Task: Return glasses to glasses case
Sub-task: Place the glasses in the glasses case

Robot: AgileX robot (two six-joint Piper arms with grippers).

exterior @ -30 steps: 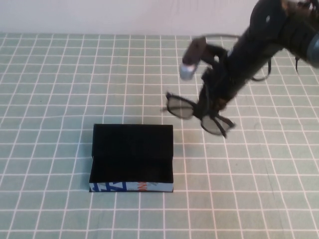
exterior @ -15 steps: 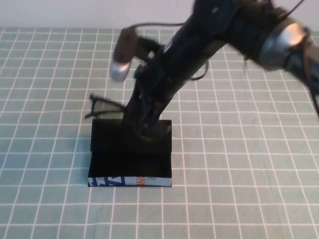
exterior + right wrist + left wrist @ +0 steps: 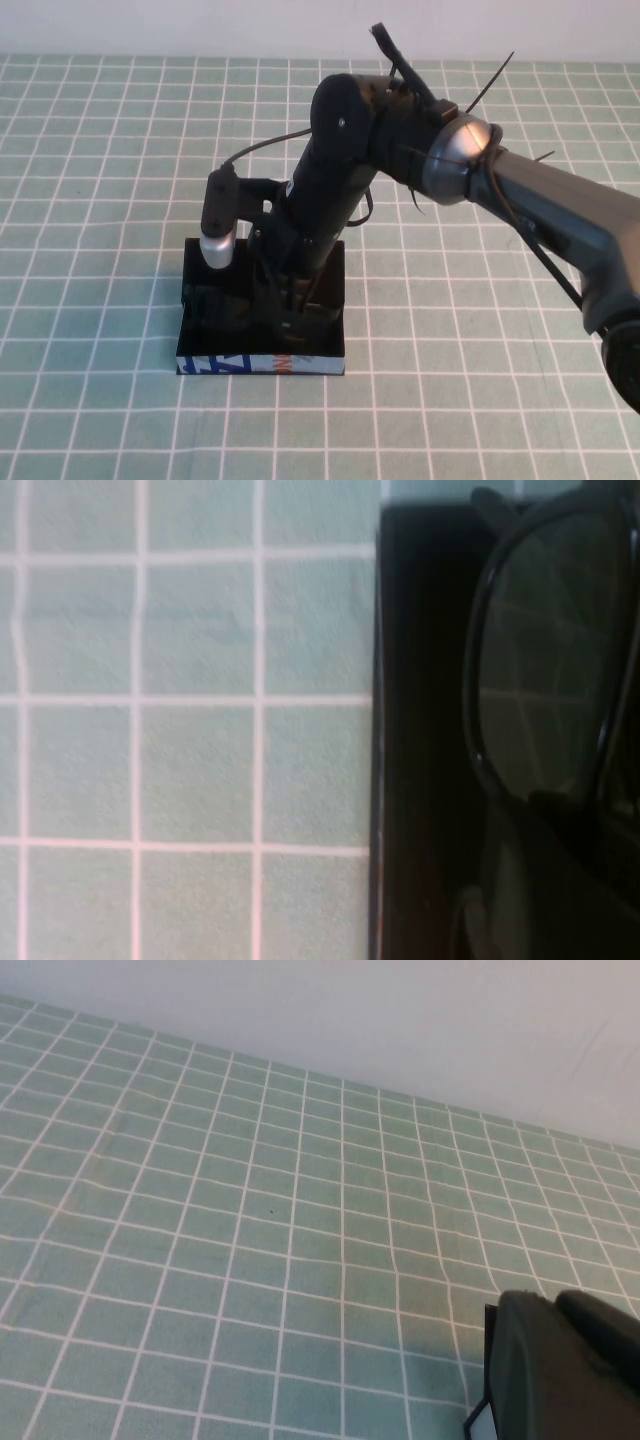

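Two arms: only the right one is working; the left arm is absent from the high view.
Left gripper: not visible. Its wrist camera shows bare green grid surface (image 3: 100, 200) and a dark shape at the frame edge that I can't identify.
Glasses case (image 3: 215, 366): left of centre on the surface, lid open and laid back, light-blue front side facing the robot.
Right gripper (image 3: 290, 322): reached down into the open case, arm slanting in from the right.
Right jaws: can't tell, black on black inside the case, so gripping or released is unclear.
Glasses (image 3: 545, 670): at the case, one lens over the black interior just inside the case wall per the right wrist view. Hidden under the arm in the high view.
Risk 1: releasing while the frame sits tilted or a temple rides on the rim, so the glasses perch there instead of seating.
Risk 2: pushing lower could drag or tip the light case; nothing pins it.
Risk 3: a jaw snagging a temple on retract would lift the glasses back out.
Look: thick black plastic frame, rectangular tinted lens reflecting the grid; rigid, slick, fits the case with little spare room.
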